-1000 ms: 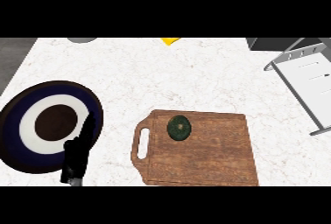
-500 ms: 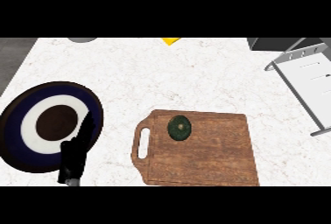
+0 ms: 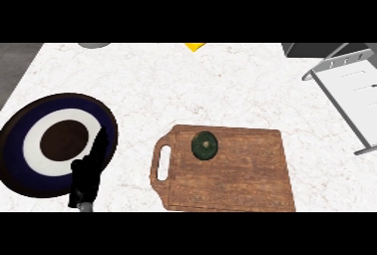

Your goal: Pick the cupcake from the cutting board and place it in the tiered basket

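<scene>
In the head view, a white marbled worktop (image 3: 221, 84) is seen from steeply above. A wooden cutting board (image 3: 236, 174) lies at the lower centre, its slotted handle turned to the left. The cupcake (image 3: 205, 145), dark green and oval from this angle, sits on the board near its upper left corner, just right of the handle slot, untouched by any hand.

To the left, a large round plate (image 3: 33, 149) with a dark blue rim, a white ring and a brown centre rests on the worktop. The left hand (image 3: 88, 174) is seen over the plate's right edge, its black fingers held straight and together, pointing up the view; nothing is held in it. The right hand is not shown.

At the upper right, part of the grey and white tiered basket (image 3: 353, 89) is visible, well apart from the board. A yellow object (image 3: 194, 46) and a grey object (image 3: 94, 45) are cut off at the top edge.
</scene>
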`<state>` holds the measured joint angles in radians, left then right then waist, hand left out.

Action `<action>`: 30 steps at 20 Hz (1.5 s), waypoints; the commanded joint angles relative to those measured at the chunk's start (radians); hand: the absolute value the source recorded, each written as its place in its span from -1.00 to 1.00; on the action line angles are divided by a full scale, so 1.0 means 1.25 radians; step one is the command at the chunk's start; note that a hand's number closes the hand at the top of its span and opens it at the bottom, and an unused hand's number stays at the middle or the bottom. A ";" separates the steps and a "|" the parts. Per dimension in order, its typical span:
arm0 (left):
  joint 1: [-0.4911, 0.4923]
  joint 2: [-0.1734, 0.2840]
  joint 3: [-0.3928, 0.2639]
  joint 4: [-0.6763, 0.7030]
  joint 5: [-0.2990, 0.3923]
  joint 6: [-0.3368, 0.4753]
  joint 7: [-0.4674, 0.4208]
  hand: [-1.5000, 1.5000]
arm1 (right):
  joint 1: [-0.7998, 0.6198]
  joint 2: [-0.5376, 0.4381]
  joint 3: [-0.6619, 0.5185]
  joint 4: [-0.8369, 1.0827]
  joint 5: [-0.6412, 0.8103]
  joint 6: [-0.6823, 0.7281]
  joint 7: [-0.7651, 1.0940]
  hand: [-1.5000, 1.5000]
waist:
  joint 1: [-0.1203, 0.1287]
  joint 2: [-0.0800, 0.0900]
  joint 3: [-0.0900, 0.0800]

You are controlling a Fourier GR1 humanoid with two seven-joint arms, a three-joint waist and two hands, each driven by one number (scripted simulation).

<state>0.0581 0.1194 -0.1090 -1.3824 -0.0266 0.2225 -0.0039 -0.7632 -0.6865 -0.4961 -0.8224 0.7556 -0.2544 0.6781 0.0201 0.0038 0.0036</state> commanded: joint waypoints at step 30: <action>0.085 -0.002 0.036 -0.063 0.002 0.031 0.042 0.00 | 0.533 0.008 -0.463 -0.665 -0.315 -0.070 0.044 -1.00 | -0.102 -0.025 -0.004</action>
<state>0.1508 0.1350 -0.0550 -1.4427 -0.0136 0.2356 0.0238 -0.2562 -0.7259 -0.9784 -1.4634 0.4336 -0.4374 0.6978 -0.0905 -0.0264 -0.0016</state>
